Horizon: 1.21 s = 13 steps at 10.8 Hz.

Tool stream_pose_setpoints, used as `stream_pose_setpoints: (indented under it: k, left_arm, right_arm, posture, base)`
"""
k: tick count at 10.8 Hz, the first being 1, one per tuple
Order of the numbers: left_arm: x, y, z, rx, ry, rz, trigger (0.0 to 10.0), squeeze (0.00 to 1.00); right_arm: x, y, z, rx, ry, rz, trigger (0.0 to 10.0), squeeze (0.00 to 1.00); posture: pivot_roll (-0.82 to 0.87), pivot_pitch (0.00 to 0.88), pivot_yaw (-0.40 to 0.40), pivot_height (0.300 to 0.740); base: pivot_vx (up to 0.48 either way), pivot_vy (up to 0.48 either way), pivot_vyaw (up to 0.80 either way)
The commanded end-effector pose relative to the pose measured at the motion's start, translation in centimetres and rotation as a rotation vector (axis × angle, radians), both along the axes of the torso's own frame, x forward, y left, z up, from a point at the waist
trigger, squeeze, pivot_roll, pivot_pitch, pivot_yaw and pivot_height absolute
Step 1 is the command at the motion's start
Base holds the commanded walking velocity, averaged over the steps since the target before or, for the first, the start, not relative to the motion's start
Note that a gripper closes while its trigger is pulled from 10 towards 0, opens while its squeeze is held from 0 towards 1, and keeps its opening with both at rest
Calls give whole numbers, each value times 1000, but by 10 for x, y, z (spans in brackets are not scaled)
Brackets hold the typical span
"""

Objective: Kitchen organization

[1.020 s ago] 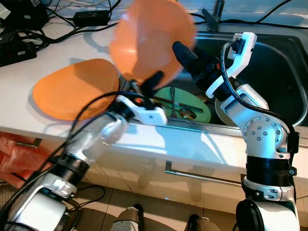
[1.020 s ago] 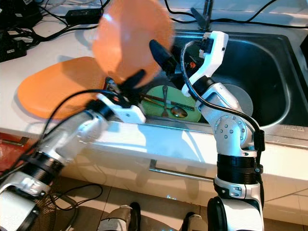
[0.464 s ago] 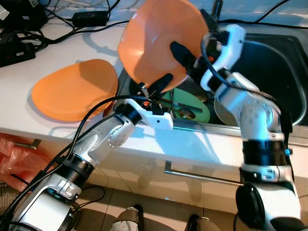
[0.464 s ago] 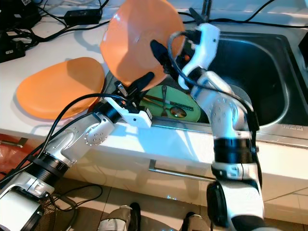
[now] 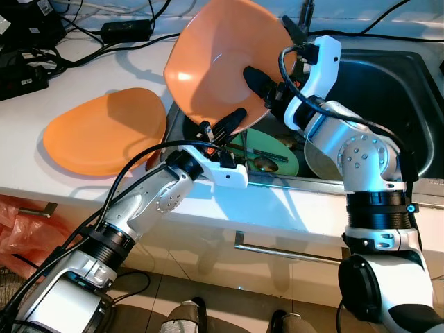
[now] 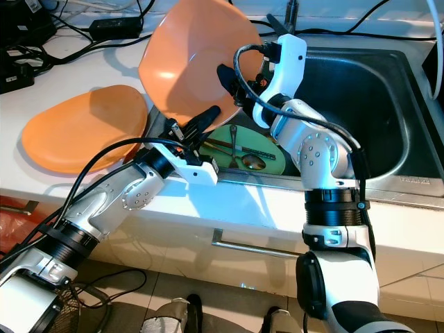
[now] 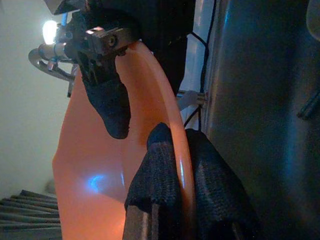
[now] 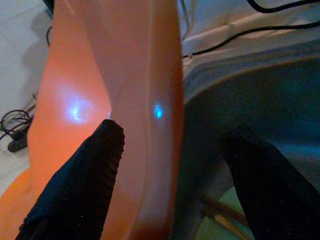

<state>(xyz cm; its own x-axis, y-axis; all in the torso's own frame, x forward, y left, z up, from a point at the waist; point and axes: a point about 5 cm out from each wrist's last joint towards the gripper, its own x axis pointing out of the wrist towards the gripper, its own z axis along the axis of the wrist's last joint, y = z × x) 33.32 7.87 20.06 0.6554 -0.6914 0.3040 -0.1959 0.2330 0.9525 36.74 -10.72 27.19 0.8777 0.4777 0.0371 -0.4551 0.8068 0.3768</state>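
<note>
A big orange bowl (image 5: 208, 62) is held tilted in the air over the sink's left edge, its hollow facing me. My left gripper (image 5: 233, 122) is shut on the bowl's lower rim; in the left wrist view both black fingers (image 7: 155, 172) pinch that rim (image 7: 172, 125). My right gripper (image 5: 267, 83) is open and straddles the bowl's right rim, with one finger (image 5: 253, 75) inside the hollow. In the right wrist view the rim (image 8: 157, 100) runs between the two parted fingers (image 8: 82, 172). An orange plate (image 5: 104, 132) lies flat on the white counter at the left.
In the steel sink (image 5: 409, 90) lie a green plate (image 5: 277, 146) carrying chopsticks and a spoon (image 5: 262, 164), and a pale plate (image 5: 320, 163) under my right arm. The faucet (image 5: 303, 12) stands behind. Cables and power bricks (image 5: 28, 69) crowd the back left of the counter. A drawer handle (image 5: 284, 253) sits below.
The bowl has steadied and tipped slightly toward the sink. My right arm has swung left, bringing its open fingers around the bowl's right rim. The left gripper keeps its hold.
</note>
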Motion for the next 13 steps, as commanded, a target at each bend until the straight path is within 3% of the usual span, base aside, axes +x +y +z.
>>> stream_pose_setpoints:
  k: [1, 10, 13]
  left_arm:
    - [-5, 7, -7, -28, -29, 1, 0, 0]
    - [3, 21, -13, 11, -33, 94, 0, 0]
    - [4, 22, -3, -56, -60, 91, 0, 0]
  right_arm:
    - [6, -26, -14, -10, 105, -132, 0, 0]
    - [13, -60, 36, -152, -57, -354, 0, 0]
    - [14, -61, 30, -161, -35, -360, 0, 0]
  posture:
    - [120, 183, 78, 740]
    - [112, 185, 77, 740]
    - [113, 187, 75, 740]
  base:
    - [0, 0, 0]
    - [0, 0, 0]
    - [0, 0, 0]
